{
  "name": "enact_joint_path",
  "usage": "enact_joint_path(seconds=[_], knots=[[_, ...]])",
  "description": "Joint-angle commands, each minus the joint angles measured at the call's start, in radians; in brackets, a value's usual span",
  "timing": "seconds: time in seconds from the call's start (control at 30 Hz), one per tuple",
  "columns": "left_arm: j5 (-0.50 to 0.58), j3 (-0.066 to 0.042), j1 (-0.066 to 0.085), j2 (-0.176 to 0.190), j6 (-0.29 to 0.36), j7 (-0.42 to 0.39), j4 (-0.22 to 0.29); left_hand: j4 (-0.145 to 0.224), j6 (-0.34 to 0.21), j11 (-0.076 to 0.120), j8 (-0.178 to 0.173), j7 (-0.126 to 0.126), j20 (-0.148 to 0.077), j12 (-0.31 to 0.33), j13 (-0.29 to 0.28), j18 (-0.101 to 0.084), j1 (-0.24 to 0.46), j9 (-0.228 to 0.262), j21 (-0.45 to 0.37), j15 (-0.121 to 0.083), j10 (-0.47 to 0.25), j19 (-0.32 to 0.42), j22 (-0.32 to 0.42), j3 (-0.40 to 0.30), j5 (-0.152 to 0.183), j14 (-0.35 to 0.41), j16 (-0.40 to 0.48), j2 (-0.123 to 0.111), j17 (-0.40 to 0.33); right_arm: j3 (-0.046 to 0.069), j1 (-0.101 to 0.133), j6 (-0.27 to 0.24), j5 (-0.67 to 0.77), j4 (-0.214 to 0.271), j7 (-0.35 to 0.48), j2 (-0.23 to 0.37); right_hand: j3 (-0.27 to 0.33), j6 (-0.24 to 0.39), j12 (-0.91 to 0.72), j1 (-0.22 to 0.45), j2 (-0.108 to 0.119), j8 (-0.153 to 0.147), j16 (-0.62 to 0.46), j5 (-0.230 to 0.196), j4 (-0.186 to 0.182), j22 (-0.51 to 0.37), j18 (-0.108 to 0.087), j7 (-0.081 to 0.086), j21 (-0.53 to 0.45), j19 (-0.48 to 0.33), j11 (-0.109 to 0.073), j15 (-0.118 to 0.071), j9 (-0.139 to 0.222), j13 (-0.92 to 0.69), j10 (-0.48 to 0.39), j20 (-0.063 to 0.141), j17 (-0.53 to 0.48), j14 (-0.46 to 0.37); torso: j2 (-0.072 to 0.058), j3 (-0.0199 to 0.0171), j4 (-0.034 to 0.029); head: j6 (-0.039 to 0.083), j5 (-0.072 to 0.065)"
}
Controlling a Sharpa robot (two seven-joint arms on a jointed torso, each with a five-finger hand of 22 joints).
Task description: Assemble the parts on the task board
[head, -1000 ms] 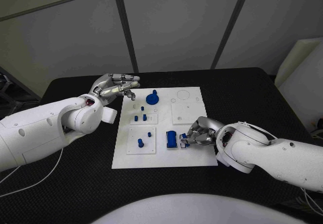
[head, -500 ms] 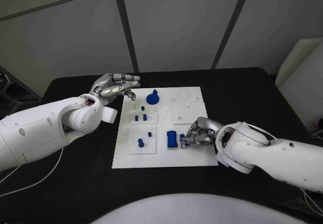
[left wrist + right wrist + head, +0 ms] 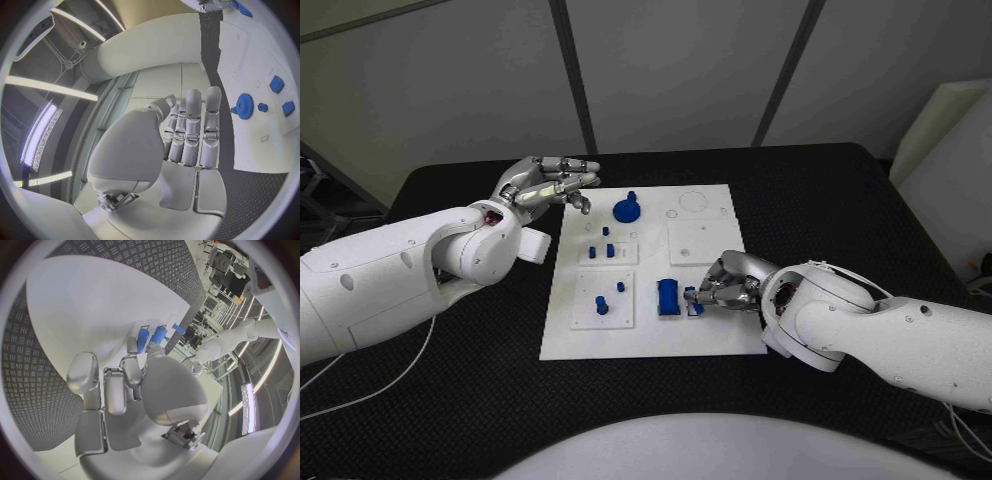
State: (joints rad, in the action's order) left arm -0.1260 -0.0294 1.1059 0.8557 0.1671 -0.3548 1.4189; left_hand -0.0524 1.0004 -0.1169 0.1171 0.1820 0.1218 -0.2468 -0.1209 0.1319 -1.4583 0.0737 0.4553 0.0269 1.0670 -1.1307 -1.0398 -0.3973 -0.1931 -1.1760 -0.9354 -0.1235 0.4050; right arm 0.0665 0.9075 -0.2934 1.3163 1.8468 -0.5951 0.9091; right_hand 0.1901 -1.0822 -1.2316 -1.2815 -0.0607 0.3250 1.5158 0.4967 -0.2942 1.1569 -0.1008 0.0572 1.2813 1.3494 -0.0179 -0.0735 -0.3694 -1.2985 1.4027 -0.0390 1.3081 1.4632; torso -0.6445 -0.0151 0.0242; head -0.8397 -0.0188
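Right hand pinches a small blue part, judged light, rigid, slippery; grip its sides; left hand loosely spread, empty.

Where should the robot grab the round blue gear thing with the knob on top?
Probably by the knob. The blue gear lies flat on the task board, so its toothed rim offers little to hold, while the knob sticks up. Coming from above looks best. The left hand hovers nearby at the board's far left corner, holding nothing.
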Motion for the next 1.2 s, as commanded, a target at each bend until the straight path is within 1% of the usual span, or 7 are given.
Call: enact_joint_path(seconds=[0.03, 0.7, 0.87, 1.03, 1.1, 1.17, 1.2], knots=[[0.001, -0.001, 0.002, -0.001, -0.013, -0.005, 0.001, 0.003, -0.004, 0.002, 0.005, 0.004, 0.000, -0.004, 0.001, 0.049, 0.001, -0.001, 0.003, 0.002, -0.007, 0.010, -0.001, 0.001, -0.004, 0.006, 0.006, 0.000, -0.002, 0.000, 0.001, 0.004, 0.010, 0.005, 0.005, -0.001, 0.009, -0.008, -0.005, 0.016, 0.001, 0.007, 0.003, 0.003, 0.002, 0.001, 0.013, -0.003, 0.005, 0.006, 0.000, -0.005, -0.002, -0.003, 0.007, 0.003, 0.162, 0.087, 0.000, 0.0000, 0.0003, 0.000, 0.000], [0.001, -0.001, 0.002, -0.001, -0.011, -0.004, 0.000, 0.003, -0.004, 0.002, 0.005, 0.004, 0.000, -0.004, 0.002, 0.049, 0.001, -0.001, 0.004, 0.002, -0.007, 0.010, -0.002, 0.000, -0.004, 0.006, 0.006, 0.001, -0.002, 0.000, 0.001, -0.001, 0.035, 0.005, 0.005, 0.003, 0.035, -0.008, -0.005, 0.055, 0.000, 0.009, 0.003, -0.023, 0.004, 0.002, 0.013, -0.004, 0.005, 0.006, -0.001, -0.006, -0.011, -0.006, 0.009, 0.005, 0.161, 0.087, 0.000, 0.0003, 0.0004, 0.001, 0.001], [0.001, -0.001, 0.001, -0.001, -0.011, -0.004, 0.000, 0.003, -0.004, 0.002, 0.005, 0.004, 0.000, -0.004, 0.002, 0.049, 0.001, -0.001, 0.004, 0.002, -0.007, 0.010, -0.002, 0.000, -0.004, 0.006, 0.006, 0.001, -0.002, 0.000, 0.001, 0.004, 0.038, 0.010, 0.011, 0.013, 0.040, -0.005, -0.002, 0.013, 0.021, 0.011, 0.003, -0.070, 0.019, 0.000, 0.013, -0.005, 0.002, 0.004, -0.002, -0.007, -0.018, -0.006, 0.008, 0.006, 0.162, 0.087, 0.001, -0.0004, 0.0002, 0.002, 0.001], [0.001, -0.001, 0.001, -0.002, -0.010, -0.005, -0.001, 0.003, -0.004, 0.002, 0.005, 0.004, 0.000, -0.004, 0.002, 0.049, 0.001, -0.001, 0.004, 0.002, -0.007, 0.010, -0.002, 0.000, -0.004, 0.006, 0.006, 0.001, -0.002, 0.000, 0.001, -0.019, 0.046, 0.018, 0.046, 0.036, 0.040, 0.010, 0.017, -0.048, 0.034, 0.005, 0.000, -0.132, 0.041, -0.005, 0.012, 0.000, -0.003, 0.000, 0.002, -0.004, -0.023, 0.006, -0.004, 0.004, 0.158, 0.086, 0.002, -0.0009, 0.0021, 0.006, 0.000], [0.001, -0.001, 0.001, -0.002, -0.010, -0.005, -0.002, 0.003, -0.004, 0.002, 0.005, 0.004, 0.000, -0.004, 0.002, 0.049, 0.001, -0.001, 0.004, 0.002, -0.007, 0.010, -0.002, 0.000, -0.004, 0.006, 0.006, 0.001, -0.002, 0.000, 0.001, -0.039, 0.031, 0.020, 0.092, 0.046, 0.042, 0.015, 0.038, -0.059, 0.035, 0.003, -0.011, -0.142, 0.043, -0.031, 0.006, 0.003, -0.023, -0.016, 0.004, -0.002, -0.024, 0.021, -0.016, 0.003, 0.138, 0.082, 0.002, -0.0012, 0.0014, 0.007, 0.000], [0.001, -0.001, 0.001, -0.003, -0.007, -0.007, -0.003, 0.002, -0.005, 0.002, 0.005, 0.005, 0.000, -0.005, 0.002, 0.049, 0.004, -0.001, 0.004, 0.002, -0.008, 0.011, -0.002, 0.000, -0.004, 0.007, 0.006, 0.000, -0.002, 0.000, 0.001, -0.065, -0.010, 0.016, 0.171, 0.056, 0.042, 0.060, 0.183, -0.079, 0.031, -0.022, -0.095, -0.139, 0.040, -0.191, -0.024, 0.022, -0.146, -0.112, 0.019, 0.009, -0.016, 0.127, -0.100, -0.005, 0.002, 0.045, 0.004, -0.0011, 0.0021, 0.009, -0.003], [0.001, -0.001, 0.001, -0.003, -0.002, -0.010, -0.003, 0.000, -0.006, 0.001, 0.005, 0.005, 0.001, -0.004, 0.003, 0.048, 0.009, -0.001, 0.004, 0.003, -0.011, 0.012, -0.003, 0.000, -0.003, 0.007, 0.006, -0.001, -0.003, 0.000, 0.001, -0.074, -0.037, 0.011, 0.219, 0.060, 0.042, 0.081, 0.221, -0.090, 0.030, -0.034, -0.119, -0.134, 0.038, -0.235, -0.032, 0.032, -0.184, -0.139, 0.028, 0.016, -0.011, 0.155, -0.123, -0.011, -0.031, 0.035, 0.004, -0.0006, 0.0029, 0.013, -0.002]])
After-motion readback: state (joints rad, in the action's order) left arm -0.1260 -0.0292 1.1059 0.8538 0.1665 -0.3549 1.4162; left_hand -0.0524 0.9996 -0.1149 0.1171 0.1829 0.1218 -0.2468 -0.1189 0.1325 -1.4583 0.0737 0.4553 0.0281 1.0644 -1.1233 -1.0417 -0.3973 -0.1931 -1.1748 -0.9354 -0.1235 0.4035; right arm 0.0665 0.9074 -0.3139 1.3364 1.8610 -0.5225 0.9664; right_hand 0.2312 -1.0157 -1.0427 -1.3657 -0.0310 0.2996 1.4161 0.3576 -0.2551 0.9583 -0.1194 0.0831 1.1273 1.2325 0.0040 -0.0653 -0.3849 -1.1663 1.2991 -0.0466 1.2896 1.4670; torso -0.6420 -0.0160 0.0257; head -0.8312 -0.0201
